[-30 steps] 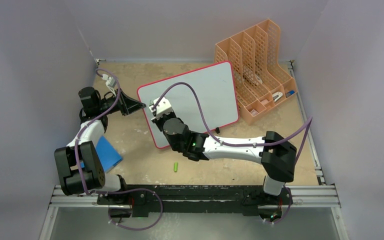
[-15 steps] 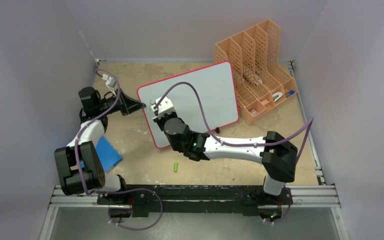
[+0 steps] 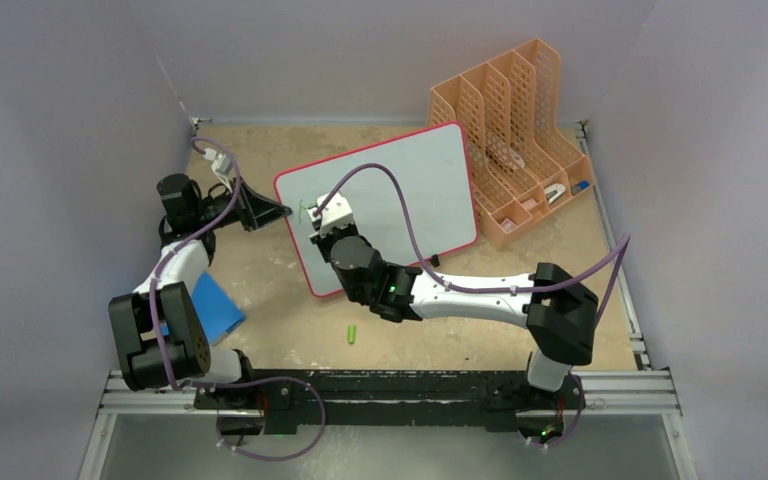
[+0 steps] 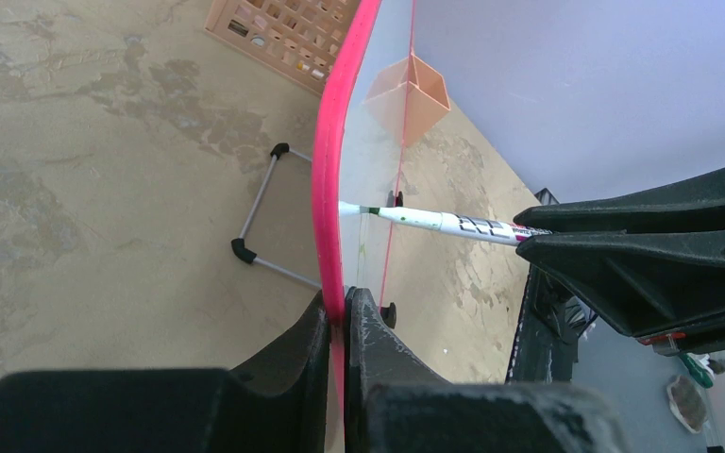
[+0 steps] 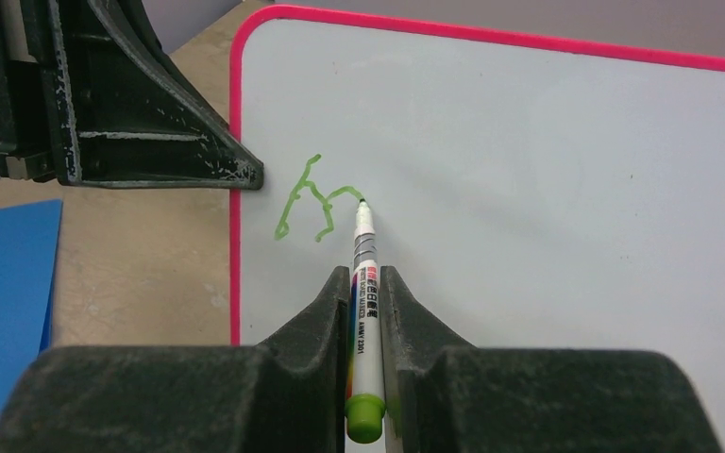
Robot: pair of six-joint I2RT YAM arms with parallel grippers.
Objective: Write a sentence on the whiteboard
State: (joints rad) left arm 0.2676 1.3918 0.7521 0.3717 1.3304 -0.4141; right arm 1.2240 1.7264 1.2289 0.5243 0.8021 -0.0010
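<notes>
1. On table center: 1 whiteboard [image 3: 400, 190], propped up, w/ 1 short green scribble [image 5: 307, 203] near its left edge.
2. Left gripper [image 4: 340, 311]: jaws clamped on board's pink rim.
3. Right gripper [image 5: 366, 283]: jaws pinching 1 marker [image 5: 363, 245], tip touching scribble's end.
4. Also 1 green cap [image 3: 353, 334], 1 blue pad [image 3: 215, 305], 1 orange organizer [image 3: 520, 130].

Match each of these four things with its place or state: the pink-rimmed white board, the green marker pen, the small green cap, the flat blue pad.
Things:
1. pink-rimmed white board
2. green marker pen
3. small green cap
4. flat blue pad

States:
A. loose on the table, just nearside of the board
B. edge pinched by the left gripper
C. flat, far over on the left
D. held by the right gripper, tip on the board

Pairs: 1-B; 2-D; 3-A; 4-C
</notes>
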